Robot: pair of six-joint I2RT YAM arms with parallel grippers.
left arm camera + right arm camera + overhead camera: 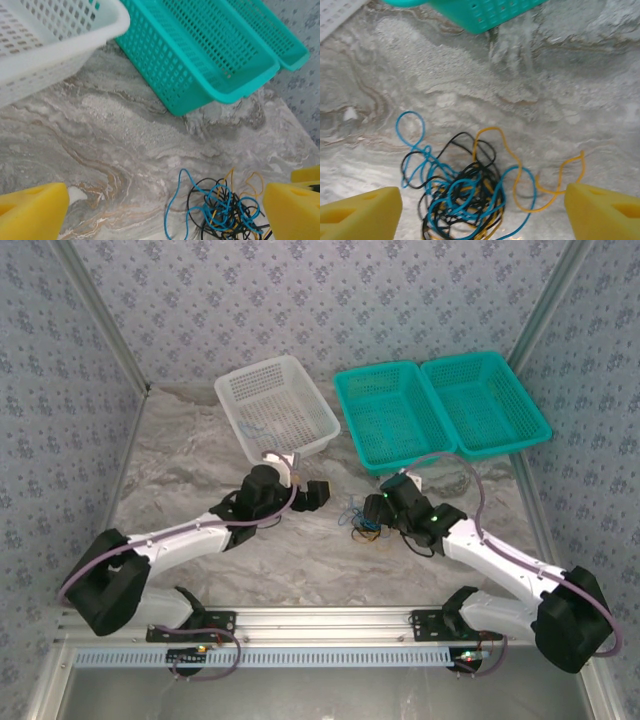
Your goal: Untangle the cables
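Your right gripper [480, 215] hangs wide open over the cables [462, 192], tangled on the tabletop [470, 90] near the teal baskets [432, 390], seemingly not touching them. Your left gripper [162, 215] gapes wide too, empty

Three baskets: one white basket [277, 405] and two teal baskets [388, 415] [483, 400]. One tangle of cables [465, 195] in three colours, blue, black and yellow; strand count unclear.
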